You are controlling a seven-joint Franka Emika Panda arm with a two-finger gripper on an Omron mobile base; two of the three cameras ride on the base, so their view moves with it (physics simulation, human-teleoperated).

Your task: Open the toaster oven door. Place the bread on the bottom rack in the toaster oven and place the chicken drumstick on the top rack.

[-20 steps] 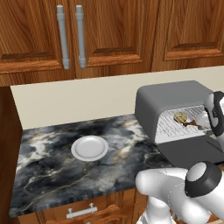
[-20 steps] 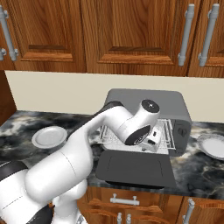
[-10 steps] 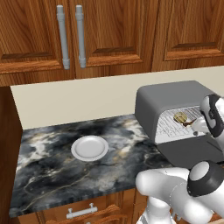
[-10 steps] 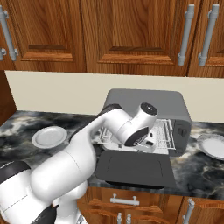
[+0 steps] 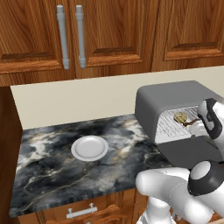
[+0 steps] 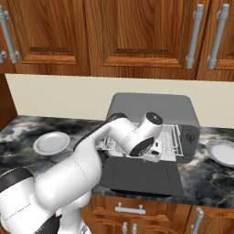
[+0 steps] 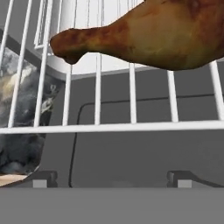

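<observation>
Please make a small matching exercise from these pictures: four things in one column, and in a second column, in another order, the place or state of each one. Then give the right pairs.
Things:
1. toaster oven door
2. chicken drumstick
3. bread
4. white plate

Places or states:
A. bare, on the marble counter left of the oven
B. lying on a wire rack, close in front of the open gripper
C. folded down flat, open
D. inside the toaster oven, seen from the left base view

Pairs: 1-C, 2-B, 3-D, 4-A
</observation>
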